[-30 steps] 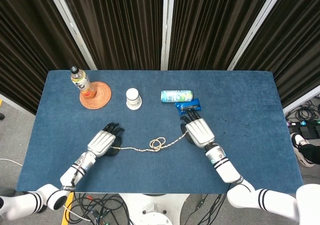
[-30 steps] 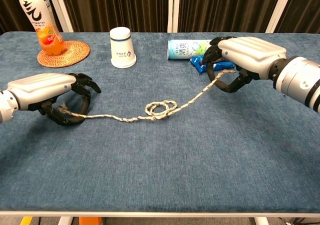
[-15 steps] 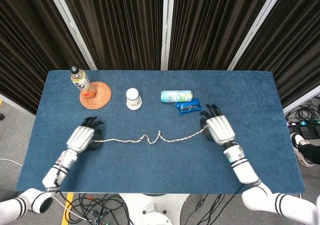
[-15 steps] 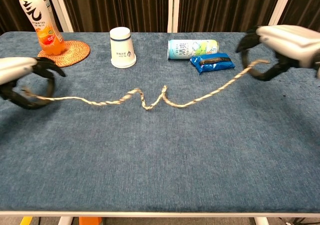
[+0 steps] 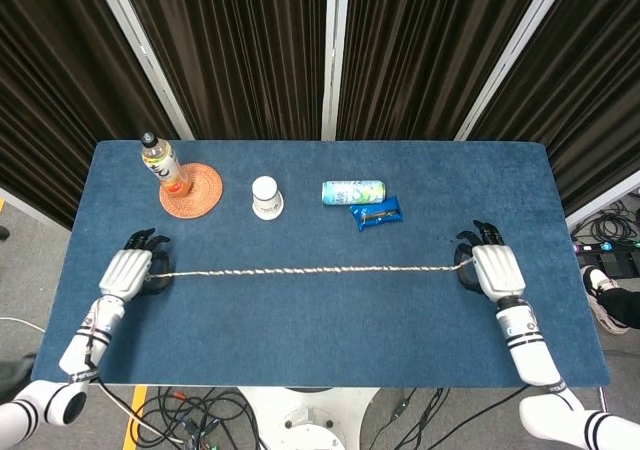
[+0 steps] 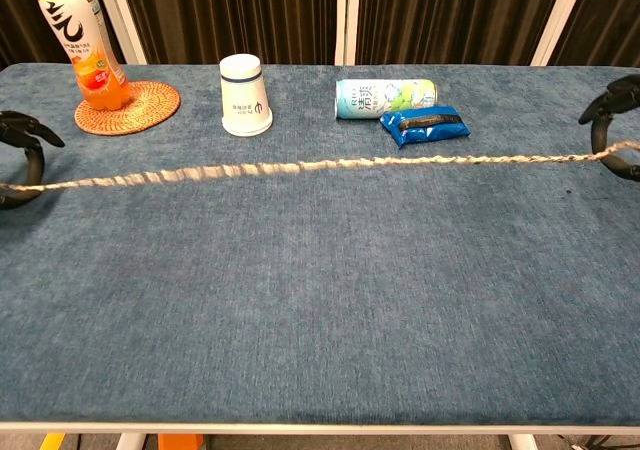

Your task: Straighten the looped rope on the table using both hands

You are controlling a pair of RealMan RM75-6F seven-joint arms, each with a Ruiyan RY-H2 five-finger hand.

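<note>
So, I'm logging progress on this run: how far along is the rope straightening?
Nearly done. The rope runs in one taut line with no loop showing. The left hand and right hand each hold an end, spread far apart. What seems left is to lay it down and let go.
</note>
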